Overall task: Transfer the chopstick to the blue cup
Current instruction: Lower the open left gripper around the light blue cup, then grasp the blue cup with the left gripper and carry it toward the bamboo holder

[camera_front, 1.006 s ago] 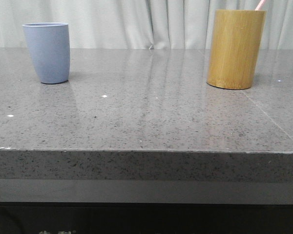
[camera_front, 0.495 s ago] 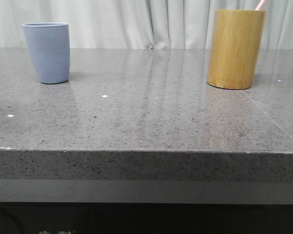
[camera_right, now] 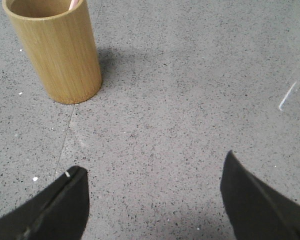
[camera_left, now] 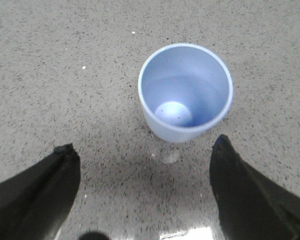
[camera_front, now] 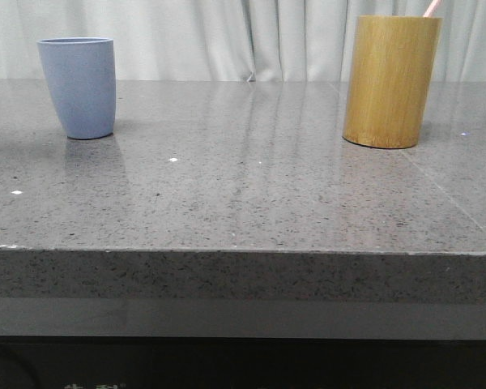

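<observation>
The left gripper (camera_left: 145, 165) hangs above the speckled grey stone table (camera_front: 251, 194) with its two black fingers (camera_left: 37, 192) spread wide and nothing between them. Just ahead of those fingertips, a touch nearer the right-hand one, stands the matte light-blue handleless cup (camera_left: 185, 92), upright, its mouth open to the wrist camera and its inside bare down to the pale base. The cup is close to the fingers but not touching either one; a soft shadow lies on the stone between cup and gripper.

The right gripper (camera_right: 152, 192) is likewise spread wide and holds nothing, its dark fingers (camera_right: 57, 210) poised over bare tabletop. Well ahead of it, off beyond its left-hand finger, stands the tall yellow-brown bamboo cylinder holder (camera_right: 57, 50), upright, apart from the gripper. The thin pale pink chopstick (camera_right: 73, 4) is in that holder: only its tip shows, leaning against the rim on the inner wall.

From the front, the blue cup (camera_front: 78, 87) sits toward the far left of the table and the bamboo holder (camera_front: 390, 81) toward the far right, well apart, with the chopstick's pink tip (camera_front: 430, 8) poking up past the holder's rim at a slant. White curtains (camera_front: 227, 36) hang behind the table.
</observation>
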Controlling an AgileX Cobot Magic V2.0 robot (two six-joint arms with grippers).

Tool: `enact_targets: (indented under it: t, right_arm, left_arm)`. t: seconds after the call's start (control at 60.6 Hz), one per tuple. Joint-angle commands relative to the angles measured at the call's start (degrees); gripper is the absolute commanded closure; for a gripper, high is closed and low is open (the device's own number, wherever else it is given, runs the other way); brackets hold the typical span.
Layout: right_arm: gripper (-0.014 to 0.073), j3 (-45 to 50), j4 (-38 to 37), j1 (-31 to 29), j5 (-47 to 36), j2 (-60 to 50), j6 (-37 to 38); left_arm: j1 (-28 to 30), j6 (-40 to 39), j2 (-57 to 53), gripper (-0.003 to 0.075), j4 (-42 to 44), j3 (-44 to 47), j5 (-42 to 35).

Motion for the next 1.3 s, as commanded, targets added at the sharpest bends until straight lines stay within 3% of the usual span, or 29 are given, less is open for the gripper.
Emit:
enact_targets:
  t: [0.0,0.462,0.61,0.857,1.072,1.286]
  right_arm:
    - [0.0033,-2.09,-0.33,0.07,-4.15,0.13,-0.75]
    - [0.0033,-2.09,-0.33,0.07,-4.15,0.13,-0.75]
    - [0.0033,-2.09,-0.35,0.07,-3.96,0.13,-0.75]
    - [0.0033,-2.09,-0.35,0.07,-3.86,0.13,-0.75]
    - [0.0033,-2.09,-0.35,0.07,-3.85,0.13,-0.75]
    - [0.0033,-2.09,-0.35,0.07,-3.79,0.13,-0.75]
  left_arm:
    - [-0.38,0.03,2.32,0.0186,-0.50,-6.36,0.34]
    - [-0.38,0.03,19.15,0.0195,0.75,-24.27,9.03]
    - [-0.38,0.03,21.33,0.0294,2.10,-25.41,9.92]
    - [-0.38,0.03,21.42,0.0556,2.10,-25.64,9.81]
    - [-0.38,0.03,21.42,0.0732,1.60,-26.47,10.05]
    - [-0.65,0.03,21.42,0.0739,-3.14,-29.45,11.05]
